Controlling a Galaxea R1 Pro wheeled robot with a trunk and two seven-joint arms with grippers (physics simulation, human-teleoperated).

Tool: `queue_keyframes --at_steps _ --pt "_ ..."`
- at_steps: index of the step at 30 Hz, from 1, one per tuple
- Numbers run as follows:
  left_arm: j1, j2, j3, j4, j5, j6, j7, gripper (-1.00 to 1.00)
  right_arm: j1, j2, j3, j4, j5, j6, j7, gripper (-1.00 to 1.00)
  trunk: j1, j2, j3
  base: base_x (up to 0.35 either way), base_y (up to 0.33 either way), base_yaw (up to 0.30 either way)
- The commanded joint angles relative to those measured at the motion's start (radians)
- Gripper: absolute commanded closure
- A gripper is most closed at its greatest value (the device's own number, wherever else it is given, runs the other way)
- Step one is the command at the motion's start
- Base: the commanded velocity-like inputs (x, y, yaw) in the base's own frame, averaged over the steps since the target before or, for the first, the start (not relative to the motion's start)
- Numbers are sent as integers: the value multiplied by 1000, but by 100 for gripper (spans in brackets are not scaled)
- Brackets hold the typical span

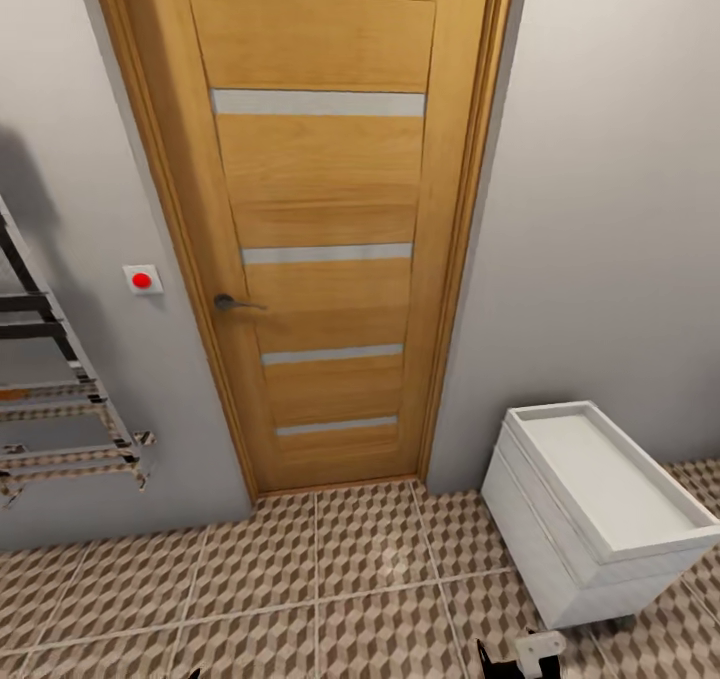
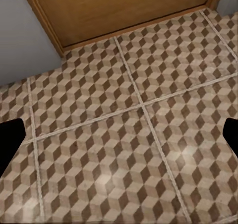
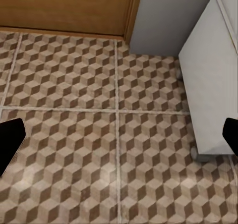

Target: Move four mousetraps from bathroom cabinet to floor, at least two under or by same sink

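A closed orange-brown wooden door (image 1: 320, 229) fills the centre of the head view. A white drawer cabinet with a shallow rimmed top stands at lower right on the cube-patterned tile floor (image 1: 300, 599). Both wrist views show black fingertips (image 2: 10, 140) (image 3: 10, 140) wide apart, holding nothing.

Counts: 1 door (image 1: 318, 229) with 4 pale horizontal strips and 1 lever handle (image 1: 232, 303); 1 wall switch (image 1: 142, 280) with 1 red dot; 1 towel rack (image 1: 60, 399), cut off at the frame edge, rung count unclear. 1 white unit (image 1: 590, 509) on the floor (image 1: 330, 579), at least 2 small feet visible under it in the right wrist view. 2 dark fingertips at the edges of each wrist view, 4 total.
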Motion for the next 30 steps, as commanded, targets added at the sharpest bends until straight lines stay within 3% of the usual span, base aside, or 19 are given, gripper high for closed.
queue_keyframes --at_steps 1,30 --pt "-2 -1 -9 4 10 -5 0 -100 0 0 9 0 -10 -3 -1 -100 1 -2 -2 0 0 287" --pt "-1 -2 -9 4 10 -5 1 -100 0 1 9 0 -10 -3 -1 -100 1 -2 -2 0 0 287"
